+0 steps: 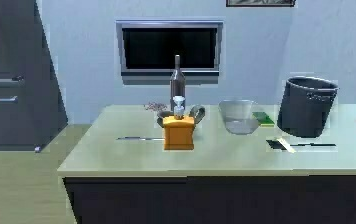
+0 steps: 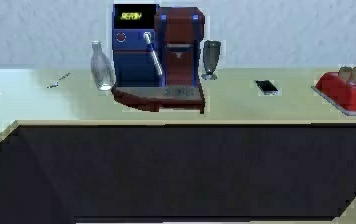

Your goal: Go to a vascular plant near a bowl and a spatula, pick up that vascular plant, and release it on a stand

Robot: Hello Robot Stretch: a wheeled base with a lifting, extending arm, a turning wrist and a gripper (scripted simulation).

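Looking ahead, a pale counter (image 1: 106, 150) carries a tall bottle (image 1: 177, 78) behind an orange box (image 1: 180, 132), with a clear bowl (image 1: 238, 115) to the right and a dark bucket (image 1: 307, 106) beyond it. A thin utensil (image 1: 136, 138) lies left of the box. Out to the arm's side, a blue and red coffee machine (image 2: 161, 55) stands between a glass bottle (image 2: 102, 68) and a goblet (image 2: 210, 60), with a phone (image 2: 268, 88) further right. Where the plant is, I cannot tell, and the same goes for the arm's pose and the gripper's state
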